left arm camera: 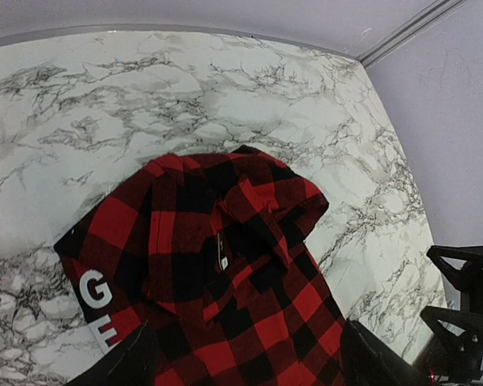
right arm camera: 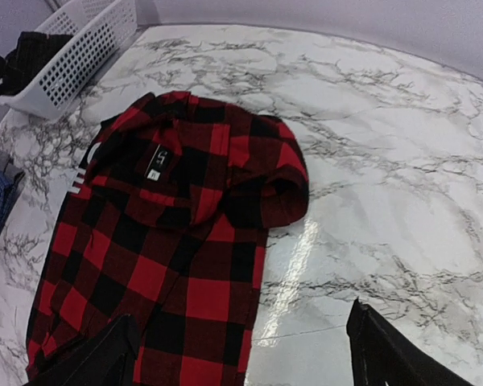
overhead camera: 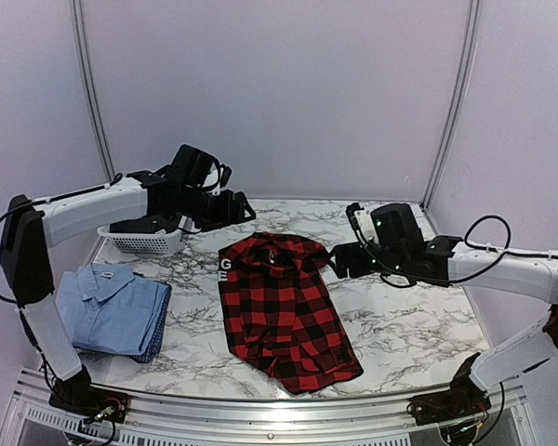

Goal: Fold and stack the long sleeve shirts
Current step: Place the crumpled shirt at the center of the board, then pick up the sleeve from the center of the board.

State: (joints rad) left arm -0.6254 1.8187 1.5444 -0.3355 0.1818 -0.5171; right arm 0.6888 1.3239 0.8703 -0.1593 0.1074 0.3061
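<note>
The red-and-black flannel shirt lies lengthwise on the marble table, collar at the far end, white letters at its left edge. It also shows in the left wrist view and the right wrist view. The light blue shirt lies folded at the left. My left gripper hovers open above the collar end, empty. My right gripper is open and empty just right of the shirt's shoulder.
A white mesh basket stands at the back left under my left arm; it also shows in the right wrist view. Bare marble table lies right of the flannel shirt. Walls close off the back and sides.
</note>
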